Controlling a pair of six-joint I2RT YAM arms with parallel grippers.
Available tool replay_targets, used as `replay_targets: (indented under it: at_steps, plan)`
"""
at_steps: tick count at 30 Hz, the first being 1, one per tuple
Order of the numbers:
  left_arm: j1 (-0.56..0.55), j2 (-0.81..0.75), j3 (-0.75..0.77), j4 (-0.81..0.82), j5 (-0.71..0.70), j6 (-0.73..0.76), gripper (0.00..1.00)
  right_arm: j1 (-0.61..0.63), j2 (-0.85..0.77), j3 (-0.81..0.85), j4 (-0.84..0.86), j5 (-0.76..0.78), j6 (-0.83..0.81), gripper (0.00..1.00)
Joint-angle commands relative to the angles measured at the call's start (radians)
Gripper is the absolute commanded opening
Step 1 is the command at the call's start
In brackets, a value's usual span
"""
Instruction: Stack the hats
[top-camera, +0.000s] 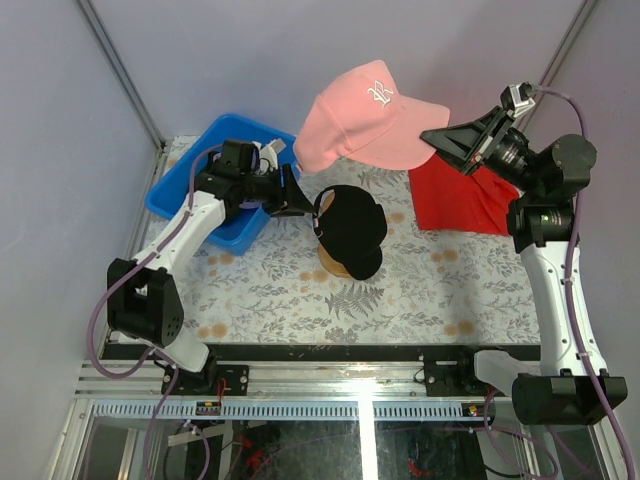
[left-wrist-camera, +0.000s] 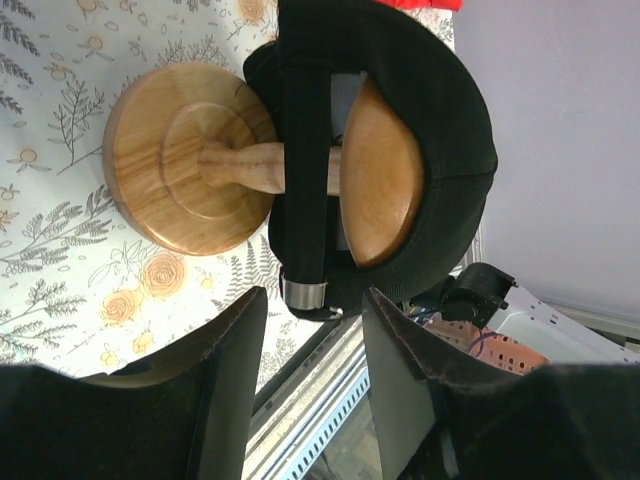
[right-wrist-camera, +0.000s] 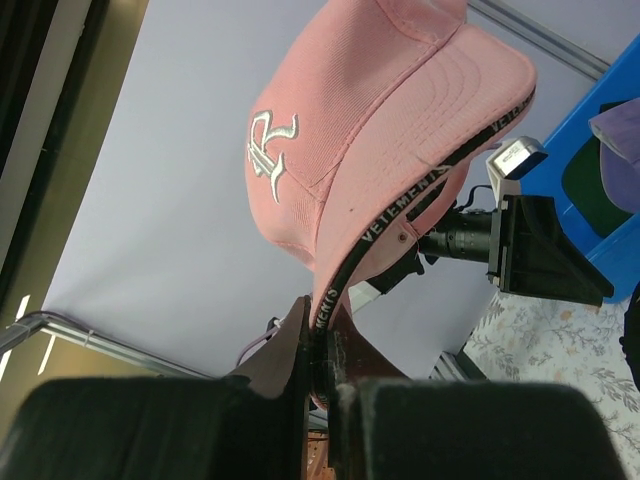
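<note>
My right gripper (top-camera: 440, 140) is shut on the edge of the pink cap (top-camera: 365, 120) and holds it high above the table's back, up and behind the black cap (top-camera: 352, 228). In the right wrist view the jaws (right-wrist-camera: 322, 335) pinch the pink cap (right-wrist-camera: 380, 140) at the black-trimmed edge of its brim. The black cap sits on the round wooden stand (top-camera: 335, 264). My left gripper (top-camera: 300, 200) is open at the black cap's left side; in the left wrist view (left-wrist-camera: 315, 300) the cap's back strap (left-wrist-camera: 303, 150) lies just past the fingertips. The lavender cap (right-wrist-camera: 622, 125) and a dark cap (right-wrist-camera: 590, 185) lie in the blue bin.
The blue bin (top-camera: 180, 190) stands at the back left, partly under my left arm. A red cloth (top-camera: 460, 200) lies at the back right under the right wrist. The wooden stand's base (left-wrist-camera: 170, 160) rests on the flowered tablecloth (top-camera: 420, 290).
</note>
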Motion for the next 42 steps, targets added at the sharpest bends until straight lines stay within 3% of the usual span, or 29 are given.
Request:
replay_targets:
  at_steps: [1, 29, 31, 37, 42]
  plan:
    - [-0.012, 0.031, 0.054, 0.068, -0.025, 0.028, 0.42, -0.003, -0.037, -0.013, 0.028, 0.0, -0.011, 0.0]
    - [-0.082, 0.169, 0.105, 0.195, -0.084, -0.058, 0.44, -0.003, -0.076, -0.107, 0.032, 0.003, -0.024, 0.0]
    - [-0.087, 0.184, 0.104, 0.192, -0.099, -0.061, 0.38, -0.004, -0.081, -0.123, 0.039, 0.002, -0.022, 0.0]
    - [-0.091, 0.208, 0.058, 0.186, -0.144, -0.073, 0.09, -0.003, -0.083, -0.131, 0.032, -0.013, -0.027, 0.0]
    - [-0.091, 0.177, -0.001, 0.167, -0.169, -0.051, 0.01, -0.003, -0.09, -0.18, 0.032, -0.035, -0.035, 0.0]
